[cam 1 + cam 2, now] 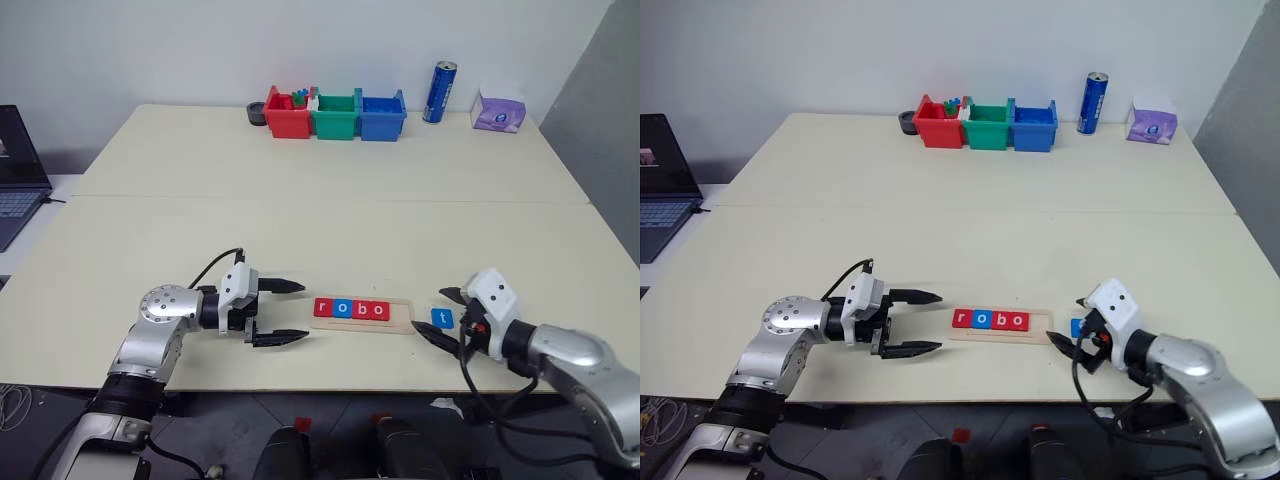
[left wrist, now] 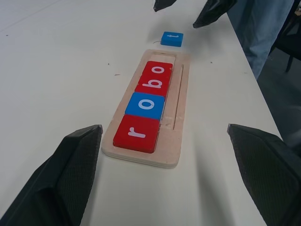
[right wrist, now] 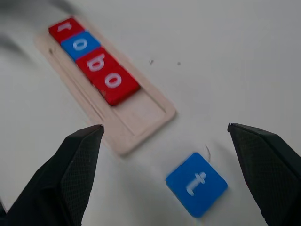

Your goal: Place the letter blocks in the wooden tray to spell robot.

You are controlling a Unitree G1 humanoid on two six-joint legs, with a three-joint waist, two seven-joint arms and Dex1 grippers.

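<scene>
The wooden tray (image 1: 401,313) lies near the table's front edge. It holds four letter blocks in a row: red r (image 1: 322,308), blue o (image 1: 341,309), red b (image 1: 360,310) and red o (image 1: 378,310). The slot at its right end is bare. A blue t block (image 1: 442,318) lies flat on the table just right of the tray. My right gripper (image 1: 429,313) is open, its fingers on either side of the t block and not touching it (image 3: 196,183). At the tray's left end, my left gripper (image 1: 304,311) is open and empty.
Red (image 1: 287,115), green (image 1: 335,117) and blue (image 1: 382,115) bins stand at the table's far edge, with a blue can (image 1: 439,92) and a purple tissue pack (image 1: 498,112) to their right. A laptop (image 1: 15,170) sits at far left. A person's legs (image 2: 263,28) stand beyond the table's edge.
</scene>
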